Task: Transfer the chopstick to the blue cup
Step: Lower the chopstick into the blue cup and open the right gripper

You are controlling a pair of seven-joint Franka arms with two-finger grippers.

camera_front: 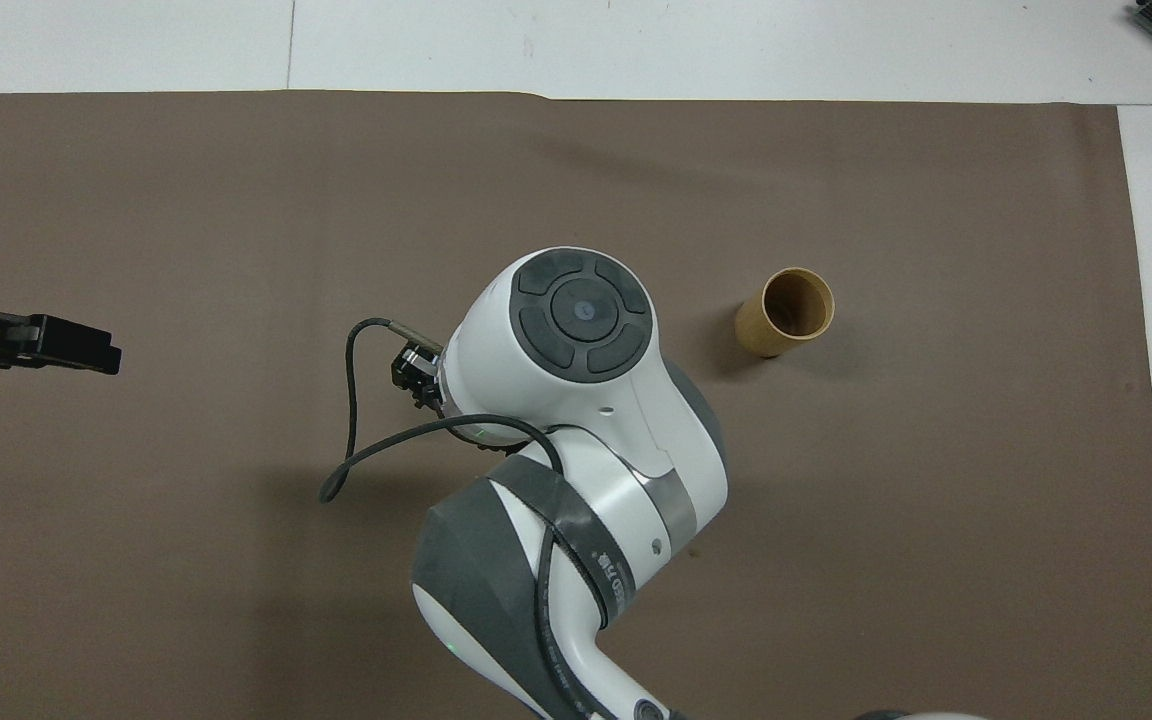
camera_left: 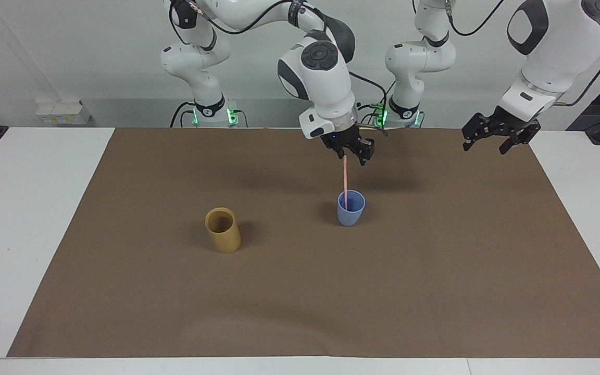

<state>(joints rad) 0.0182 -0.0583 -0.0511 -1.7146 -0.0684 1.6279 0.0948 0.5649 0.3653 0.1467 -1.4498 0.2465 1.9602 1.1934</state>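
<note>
1. Chopstick point(camera_left: 346, 179): thin, straight, pale pink. Stands almost upright, lower end inside blue cup, upper part rising well above the rim to roughly twice the cup's height. Top end between the spread fingertips of the right pincer point(camera_left: 352, 155); contact there not resolvable.
2. Blue cup point(camera_left: 351, 208): small, light blue, handleless, tapering toward base. Upright, mouth open upward, on the brown mat near the middle of the table. Hidden under the arm in overhead view.

The right gripper point(camera_left: 352, 153) hangs at mid-table, pointing toward six o'clock, fingers parted. The left gripper point(camera_left: 492, 139) waits raised, fingers spread wide.
</note>
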